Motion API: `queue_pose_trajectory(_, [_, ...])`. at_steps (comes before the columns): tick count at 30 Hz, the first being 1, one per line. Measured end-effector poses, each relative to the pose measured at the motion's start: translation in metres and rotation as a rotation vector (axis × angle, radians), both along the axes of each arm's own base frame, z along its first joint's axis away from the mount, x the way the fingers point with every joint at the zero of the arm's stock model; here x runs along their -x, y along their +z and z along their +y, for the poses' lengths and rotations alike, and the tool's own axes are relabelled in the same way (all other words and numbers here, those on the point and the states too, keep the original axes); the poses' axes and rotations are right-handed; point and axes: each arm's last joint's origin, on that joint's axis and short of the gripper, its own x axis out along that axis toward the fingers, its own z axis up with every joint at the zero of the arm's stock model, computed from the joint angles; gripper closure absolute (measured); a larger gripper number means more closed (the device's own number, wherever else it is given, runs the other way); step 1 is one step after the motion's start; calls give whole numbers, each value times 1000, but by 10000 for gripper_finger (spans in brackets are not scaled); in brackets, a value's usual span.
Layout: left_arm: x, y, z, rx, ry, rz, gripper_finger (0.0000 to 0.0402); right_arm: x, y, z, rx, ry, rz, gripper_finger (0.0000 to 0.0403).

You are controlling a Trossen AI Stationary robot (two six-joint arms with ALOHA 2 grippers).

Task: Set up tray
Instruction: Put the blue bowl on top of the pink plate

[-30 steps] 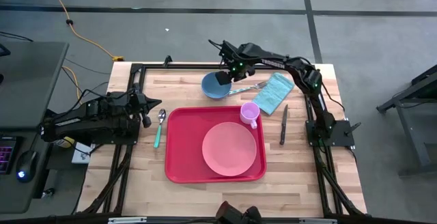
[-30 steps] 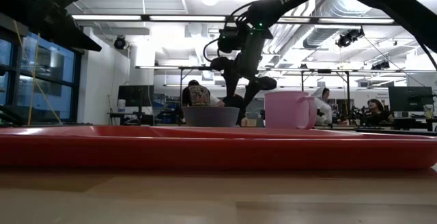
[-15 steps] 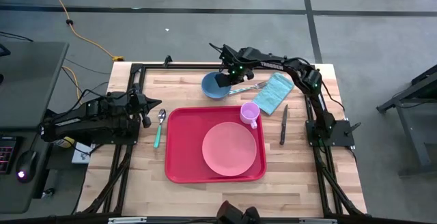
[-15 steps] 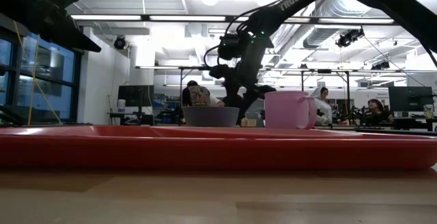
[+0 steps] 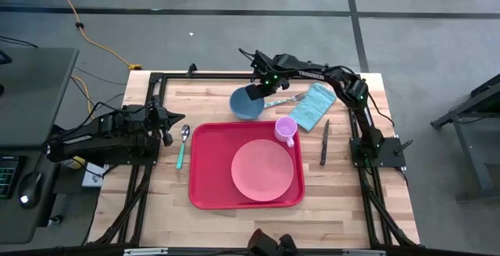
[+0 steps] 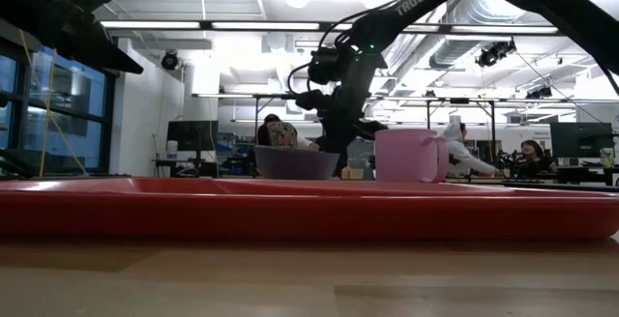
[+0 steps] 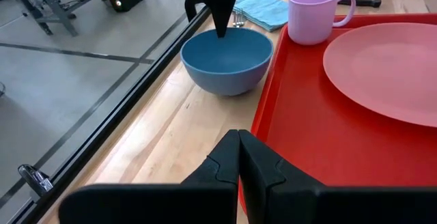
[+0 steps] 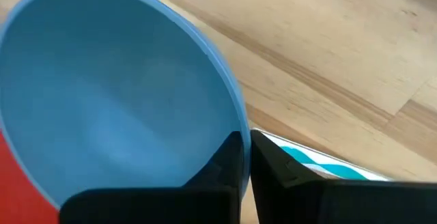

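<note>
Tray [image 5: 211,166] flat on table [image 5: 156,209], long axis left-right, edges square with table.

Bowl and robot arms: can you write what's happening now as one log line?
right gripper: shut on bowl rim | bowl: behind tray | left gripper: shut, waiting at table's left

Even, bright overhead ceiling light, soft shadows on the table [image 5: 234,217], blurred foreground in the low view.

My right gripper [image 8: 246,157] pinches the blue bowl [image 8: 116,94] at its rim; beyond the bowl lies bare wooden table [image 8: 328,39].
</note>
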Motion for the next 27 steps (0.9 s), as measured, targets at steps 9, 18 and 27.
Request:
queue_pose_trajectory(9, [0, 0, 0, 1, 0, 0, 362, -2, 1, 0, -25, 18, -44, 402])
queue_pose_trajectory(18, [0, 0, -1, 9, -19, -1, 362, -15, 54, -8, 80, 41, -188, 403])
queue_pose_trajectory(27, [0, 0, -1, 12, -26, -2, 362, -13, 154, -5, 234, 102, -378, 403])
